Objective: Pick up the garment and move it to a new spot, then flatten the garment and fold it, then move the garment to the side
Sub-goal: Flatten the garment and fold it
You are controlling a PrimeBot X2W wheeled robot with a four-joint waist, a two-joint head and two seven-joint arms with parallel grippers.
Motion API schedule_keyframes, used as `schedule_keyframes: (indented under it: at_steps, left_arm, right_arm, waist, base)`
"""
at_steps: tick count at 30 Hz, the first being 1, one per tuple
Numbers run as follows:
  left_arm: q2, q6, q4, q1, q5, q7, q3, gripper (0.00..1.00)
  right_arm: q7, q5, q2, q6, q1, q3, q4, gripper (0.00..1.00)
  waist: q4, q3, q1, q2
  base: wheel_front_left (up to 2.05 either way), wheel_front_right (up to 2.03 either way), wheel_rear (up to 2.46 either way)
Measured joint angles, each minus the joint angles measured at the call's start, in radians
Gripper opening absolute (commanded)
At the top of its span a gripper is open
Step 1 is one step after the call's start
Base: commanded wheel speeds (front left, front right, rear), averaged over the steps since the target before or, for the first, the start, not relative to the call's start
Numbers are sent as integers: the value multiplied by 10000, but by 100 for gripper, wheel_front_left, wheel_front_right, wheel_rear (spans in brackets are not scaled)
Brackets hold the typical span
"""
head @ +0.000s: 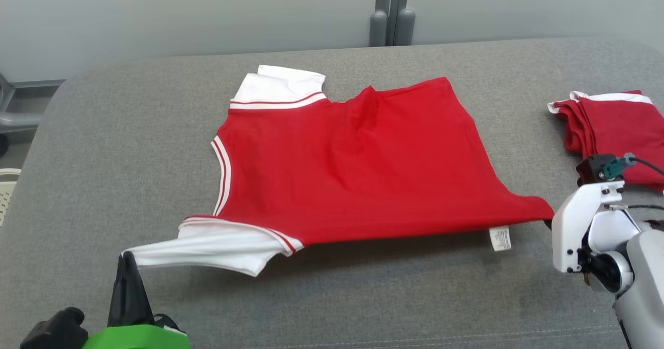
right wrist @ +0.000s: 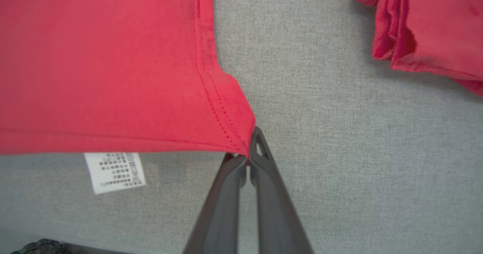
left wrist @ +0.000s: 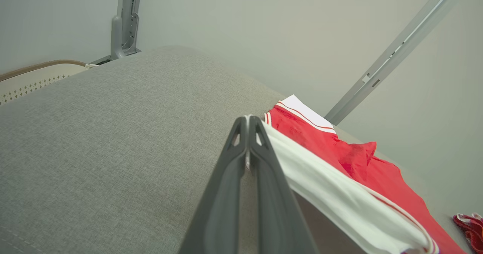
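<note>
Stretching across the middle of the grey, coarsely woven upholstered bench point(head: 129, 147), the red smooth-knit garment with white sleeves point(head: 358, 167) is laid with its long axis running from 9 o'clock to 3 o'clock in the head view. Its neckline, edged with red-and-white striped trim, is pointed toward 9 o'clock, and its stitched hem toward 3 o'clock. One white sleeve is spread flat at 11 o'clock. The other, at 7 o'clock, is drawn out to a taut point.

That point is pinched by the left fingers point(left wrist: 222, 201), which are pressed together on the white cloth. The near hem corner at 4 o'clock is clamped by the right fingers point(right wrist: 273, 208), likewise closed, with the double-stitched seam gathered at their tips. The near edge is held off the bench between the two grips, and a shadow is cast beneath it. A soft crease is raised near the far edge at 12 o'clock.

A small white printed care label point(head: 500, 238) is hung from the near edge at 5 o'clock. A folded stack of red cloth with white trim point(head: 617, 123) is set apart at 3 o'clock.
</note>
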Motion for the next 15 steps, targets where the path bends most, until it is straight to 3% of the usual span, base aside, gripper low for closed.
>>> schedule_keyframes:
  at_steps: [4,9,15]
  left_arm:
    - [347,337,-115,348,619,491,-422,0]
    - [744,451,-387,332,1051,1346,-938,0]
    - [878,366,-228,-1022,1122,3160,-1802,0]
  right_arm:
    - [926,-100,433,-8,1136,-554,-1394,0]
    - [1455,-192,861,-12,1784,-1212,-2945,0]
    - [1555,-441,1342,-13,1584,-1421,-3490,0]
  waist:
    - [31,-157,0,0]
    - [27,-81,1,0]
    - [32,217,1,0]
  base:
    - [0,0,0]
    - [0,0,0]
    - [0,0,0]
